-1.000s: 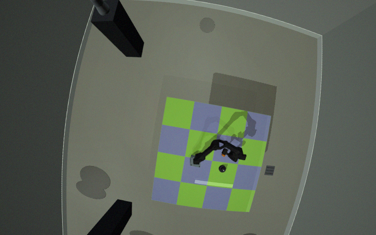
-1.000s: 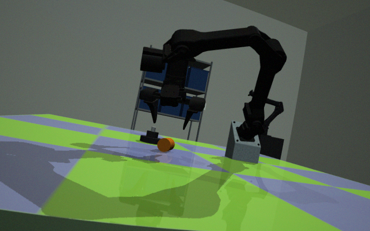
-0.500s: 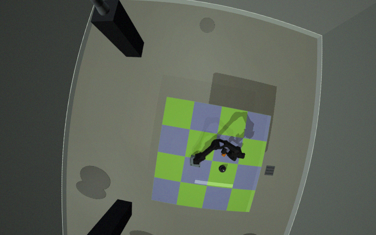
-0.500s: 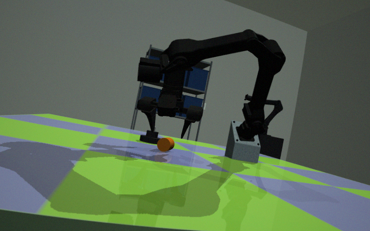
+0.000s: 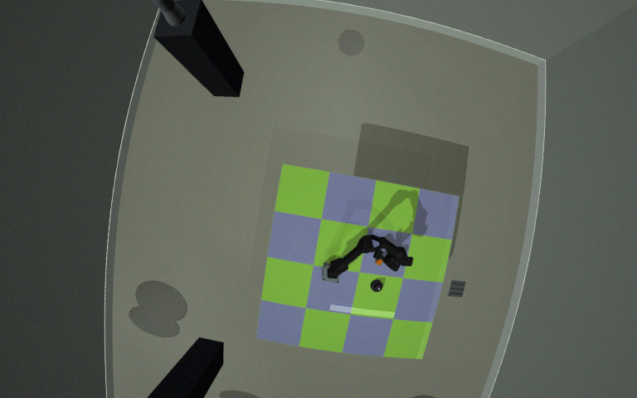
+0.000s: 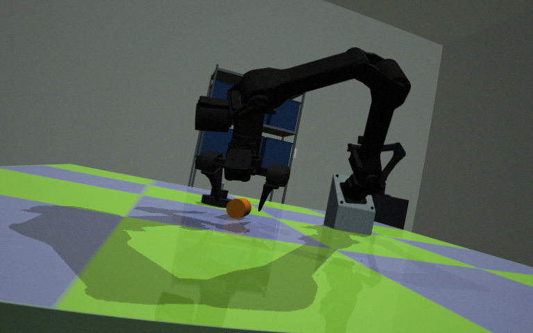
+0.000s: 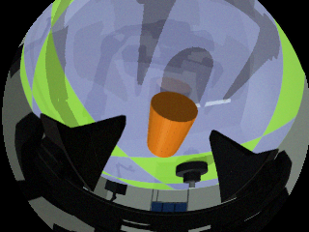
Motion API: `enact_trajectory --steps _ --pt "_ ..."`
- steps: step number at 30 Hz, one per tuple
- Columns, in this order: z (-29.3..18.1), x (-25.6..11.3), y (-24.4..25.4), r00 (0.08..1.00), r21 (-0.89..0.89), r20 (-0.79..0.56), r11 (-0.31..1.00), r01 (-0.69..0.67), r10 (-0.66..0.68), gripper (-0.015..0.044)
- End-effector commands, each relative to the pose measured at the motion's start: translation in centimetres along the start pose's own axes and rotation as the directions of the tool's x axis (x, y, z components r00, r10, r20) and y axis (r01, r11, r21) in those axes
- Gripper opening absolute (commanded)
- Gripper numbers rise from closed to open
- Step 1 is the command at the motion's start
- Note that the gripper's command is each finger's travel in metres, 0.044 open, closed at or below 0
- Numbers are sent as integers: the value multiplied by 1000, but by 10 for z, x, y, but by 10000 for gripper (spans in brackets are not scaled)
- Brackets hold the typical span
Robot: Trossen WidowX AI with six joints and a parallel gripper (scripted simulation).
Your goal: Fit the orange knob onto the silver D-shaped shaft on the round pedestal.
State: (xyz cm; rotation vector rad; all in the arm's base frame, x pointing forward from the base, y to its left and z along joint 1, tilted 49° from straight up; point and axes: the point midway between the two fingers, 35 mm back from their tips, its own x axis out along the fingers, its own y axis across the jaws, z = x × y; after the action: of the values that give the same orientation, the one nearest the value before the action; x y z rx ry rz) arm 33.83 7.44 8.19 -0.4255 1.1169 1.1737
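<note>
The orange knob (image 5: 379, 261) (image 6: 238, 208) (image 7: 169, 128) lies on its side on a purple tile. One flat end faces the exterior view, and no hole shows in it. My gripper (image 6: 239, 205) (image 7: 170, 128) is open and empty, pointing down, with one finger on each side of the knob and a gap to both. How high the tips are over the table is hard to tell. The dark round pedestal (image 5: 376, 285) (image 6: 214, 200) (image 7: 191, 169) stands upright close by, on a green tile. Its silver shaft (image 7: 192, 184) shows small in the wrist view; the flat side cannot be made out.
The arm's grey base block (image 5: 330, 279) (image 6: 350, 216) stands on the checkered table top (image 5: 302, 187) (image 6: 21, 255), to the right of the knob in the exterior view. A shelf with blue bins (image 6: 280, 153) (image 7: 169, 207) stands in the background beyond the table.
</note>
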Motion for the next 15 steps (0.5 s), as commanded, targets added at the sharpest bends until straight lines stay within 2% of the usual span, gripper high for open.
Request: enact_trajectory --steps 1,5,12,15 --pt "1 9 1 1000 7 0 1000 -10 10 440" --pt "3 13 1 1000 6 0 1000 -10 10 440" --pt "3 13 1 1000 6 0 1000 -10 10 256" --pt "3 13 1 1000 6 0 1000 -10 10 240"
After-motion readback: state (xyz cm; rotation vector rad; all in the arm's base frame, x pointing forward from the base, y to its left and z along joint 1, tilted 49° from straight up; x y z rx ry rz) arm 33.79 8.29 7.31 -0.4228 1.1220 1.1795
